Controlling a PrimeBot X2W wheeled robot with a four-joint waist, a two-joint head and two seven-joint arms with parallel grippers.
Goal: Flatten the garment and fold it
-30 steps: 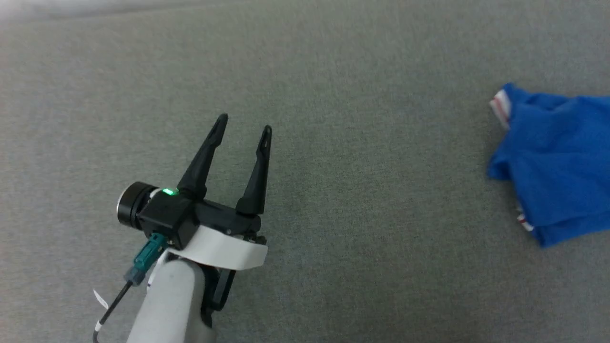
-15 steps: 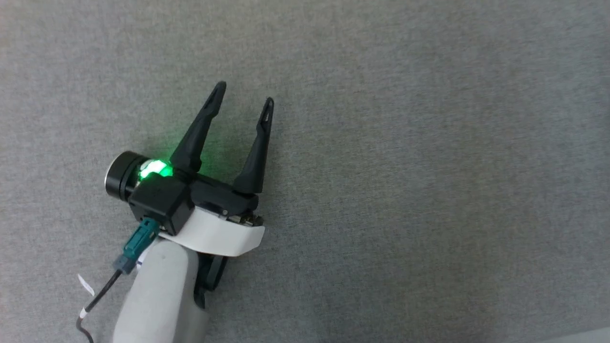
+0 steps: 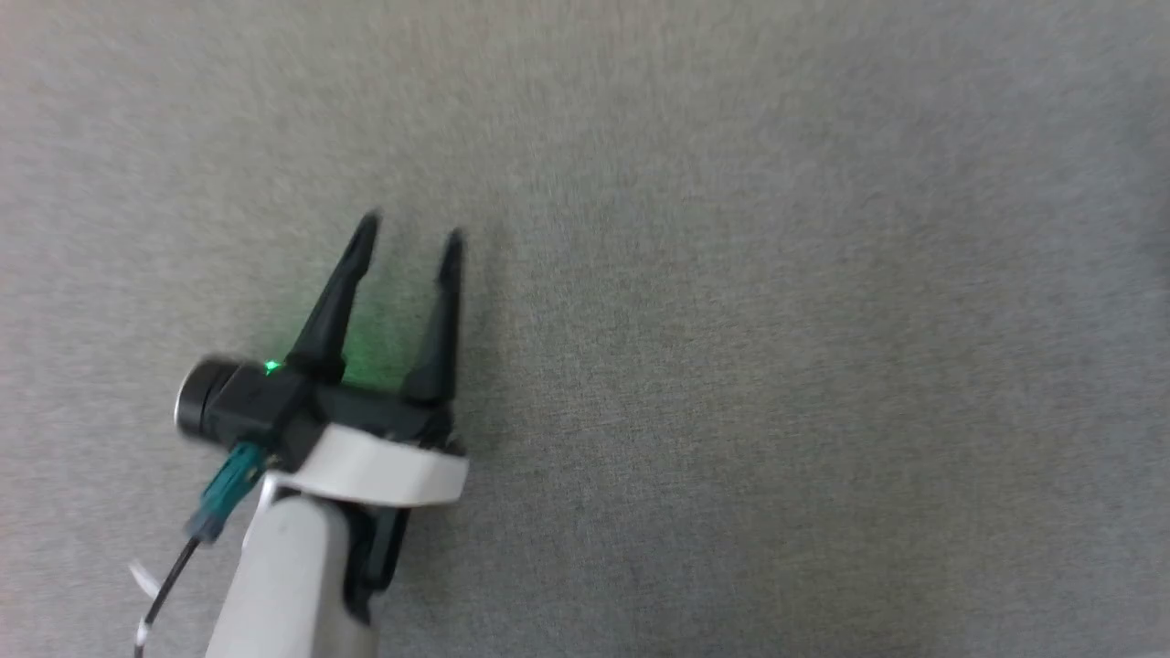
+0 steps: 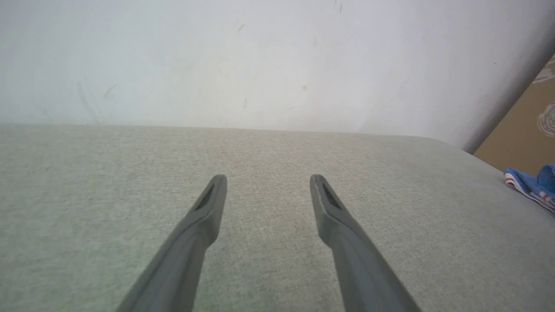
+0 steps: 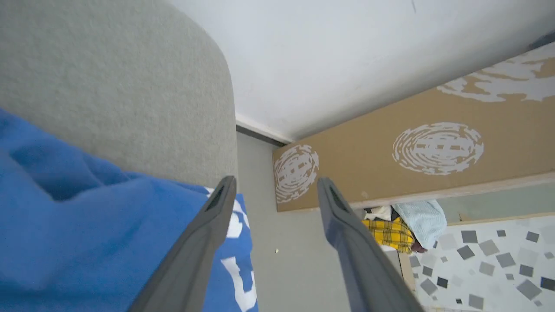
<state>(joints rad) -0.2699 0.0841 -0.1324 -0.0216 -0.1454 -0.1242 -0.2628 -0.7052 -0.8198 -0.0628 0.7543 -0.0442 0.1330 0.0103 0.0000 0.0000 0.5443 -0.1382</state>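
Note:
The garment (image 5: 86,225) is royal blue with white print and lies bunched on the grey padded surface (image 5: 108,86), one end draped over its edge. My right gripper (image 5: 276,180) hovers just above that end, open, with the garment's edge and the floor showing between its fingers. A red-striped white trim edge of the garment (image 4: 531,186) peeks in at the far right of the left wrist view. My left gripper (image 3: 409,230) stands open and empty over bare grey surface, well to the left of the garment. Its fingertips (image 4: 267,178) point toward the white wall.
A white wall (image 4: 260,60) backs the grey surface (image 3: 731,366). Past the surface's rounded end, the floor (image 5: 282,268) drops away. A brown board with white patterns (image 5: 390,160) leans there, with a pile of clothes (image 5: 403,225) beside it.
The head camera has swung, so the blue garment seen at the right a second ago has left that view. The left gripper stays open over the grey surface.

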